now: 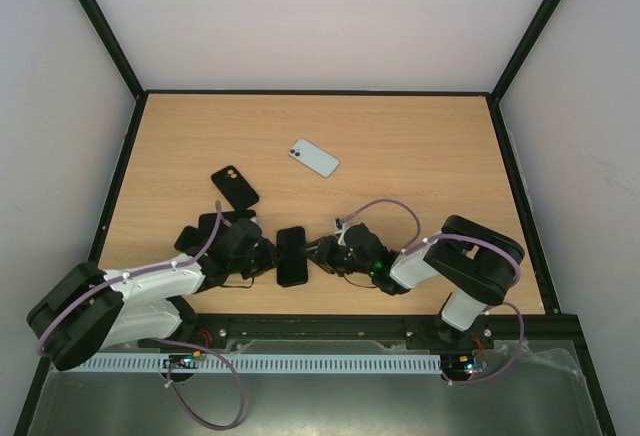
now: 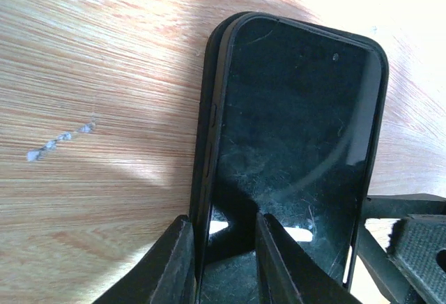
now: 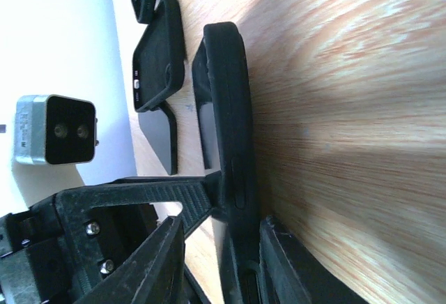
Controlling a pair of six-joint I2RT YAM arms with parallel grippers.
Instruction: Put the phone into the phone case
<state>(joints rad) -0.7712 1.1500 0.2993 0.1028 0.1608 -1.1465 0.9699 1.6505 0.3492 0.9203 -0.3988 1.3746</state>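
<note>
A black phone (image 1: 291, 255) lies screen up in a black phone case at the near middle of the table, between my two grippers. In the left wrist view the phone (image 2: 300, 130) fills the case (image 2: 212, 95). My left gripper (image 1: 268, 256) (image 2: 223, 224) is part open across the case's left edge, one finger (image 2: 174, 262) outside the rim and one on the screen. In the right wrist view the case (image 3: 226, 130) is seen edge-on, lying on the table. My right gripper (image 1: 315, 253) (image 3: 219, 224) is open around its end, the case against one finger (image 3: 293, 269).
A light blue phone (image 1: 314, 157) lies back up at the table's middle. A spare black case (image 1: 234, 187) lies left of it and more black cases (image 1: 200, 231) lie by my left arm, also in the right wrist view (image 3: 159, 56).
</note>
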